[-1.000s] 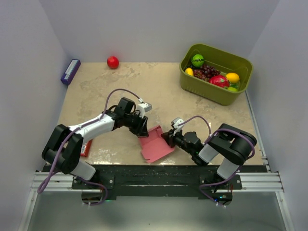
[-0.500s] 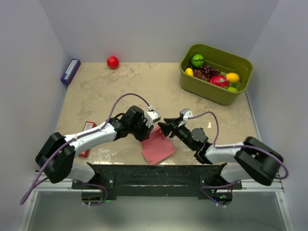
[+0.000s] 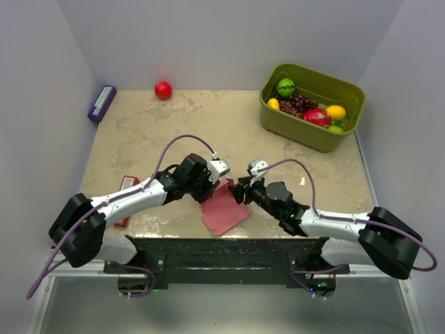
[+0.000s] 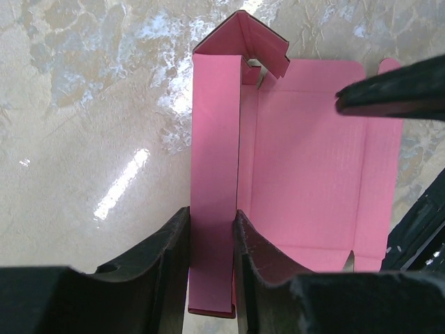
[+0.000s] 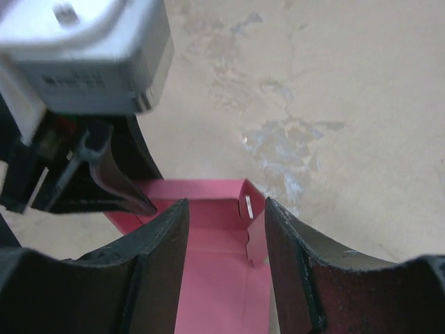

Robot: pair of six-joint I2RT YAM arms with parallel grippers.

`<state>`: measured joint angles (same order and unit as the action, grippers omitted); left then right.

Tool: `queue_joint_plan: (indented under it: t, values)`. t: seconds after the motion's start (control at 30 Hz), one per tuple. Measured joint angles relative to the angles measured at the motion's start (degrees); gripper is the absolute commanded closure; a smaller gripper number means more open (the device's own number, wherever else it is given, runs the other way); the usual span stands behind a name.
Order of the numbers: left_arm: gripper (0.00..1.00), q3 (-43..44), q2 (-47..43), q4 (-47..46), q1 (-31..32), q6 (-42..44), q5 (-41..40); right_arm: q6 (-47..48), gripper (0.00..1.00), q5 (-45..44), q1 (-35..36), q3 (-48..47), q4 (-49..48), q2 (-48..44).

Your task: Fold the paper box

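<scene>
Marbled beige table (image 3: 208,125) carries the pink box (image 3: 224,209) near its front edge, between the two arms. The left gripper (image 4: 210,217) pinches one raised side wall. The right gripper (image 5: 226,209) hangs with jaws spread astride a corner flap, not gripping it. The risk, as I judge it: closing off the crease could buckle the thin card, and pushing against that single pinch could tear the wall or drag the box sideways.

On beige marbled tabletop (image 3: 208,118): pink cardboard box blank (image 3: 224,209) front-centre, red flat packet (image 3: 129,184) left, red ball (image 3: 163,90) far back, olive plastic tub (image 3: 306,139) far right.
</scene>
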<state>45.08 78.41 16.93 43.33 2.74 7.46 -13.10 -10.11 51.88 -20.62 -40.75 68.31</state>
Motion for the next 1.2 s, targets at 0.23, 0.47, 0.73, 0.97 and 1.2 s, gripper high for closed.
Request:
queue_joint_plan:
  t: [0.23,0.47,0.73,0.97,1.2]
  values:
    - [0.97,0.0,0.0,0.0,0.5,0.1,-0.7,0.9,0.45,-2.0,0.6,-0.3,0.8,6.3]
    - [0.98,0.0,0.0,0.0,1.2,0.5,-1.8,1.4,0.48,-2.7,0.6,-1.9,-1.1,12.3]
    - [1.0,0.0,0.1,-0.1,1.9,1.3,-2.6,3.0,0.8,-4.2,0.6,-3.7,-4.7,16.9]
    - [1.0,0.0,0.5,-0.7,2.6,1.4,-5.0,3.9,0.97,-4.4,0.8,-3.7,-7.8,19.1]
    - [1.0,0.5,1.2,-0.9,4.4,1.4,-8.1,4.4,0.71,-5.1,0.7,-3.5,-9.3,19.7]
